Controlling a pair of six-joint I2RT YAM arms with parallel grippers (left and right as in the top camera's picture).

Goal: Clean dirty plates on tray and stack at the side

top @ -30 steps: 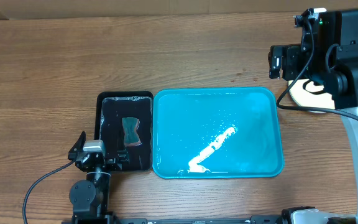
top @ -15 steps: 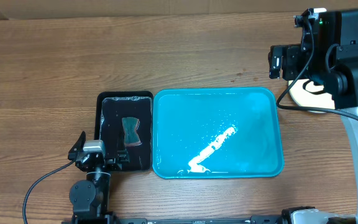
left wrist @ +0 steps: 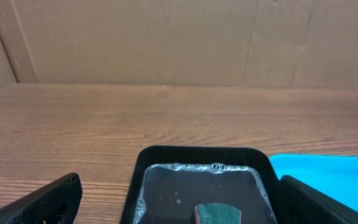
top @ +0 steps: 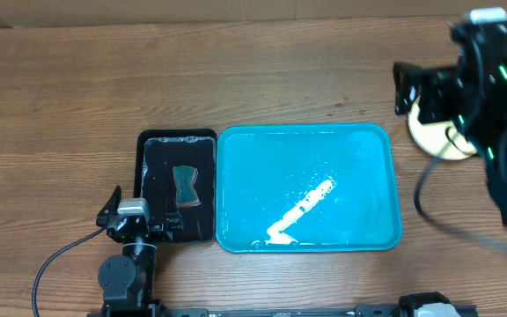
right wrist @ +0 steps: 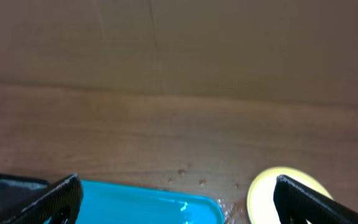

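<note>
Left wrist view: the left gripper is seen spread wide and empty before a small black rectangular tray holding a green sponge. Beyond it, the large turquoise plastic tray is found bare of plates and merely wet. Farthest off, the round pale yellow-green plates are set beside it, their number hidden. The right gripper is likewise spread and empty. Cleaning and stacking are judged essentially finished.

My gripper is spread wide over a small black rectangular plastic tray of sudsy water holding a green sponge. A large turquoise plastic tray lies just beside it on the brown wooden worktop.
</note>
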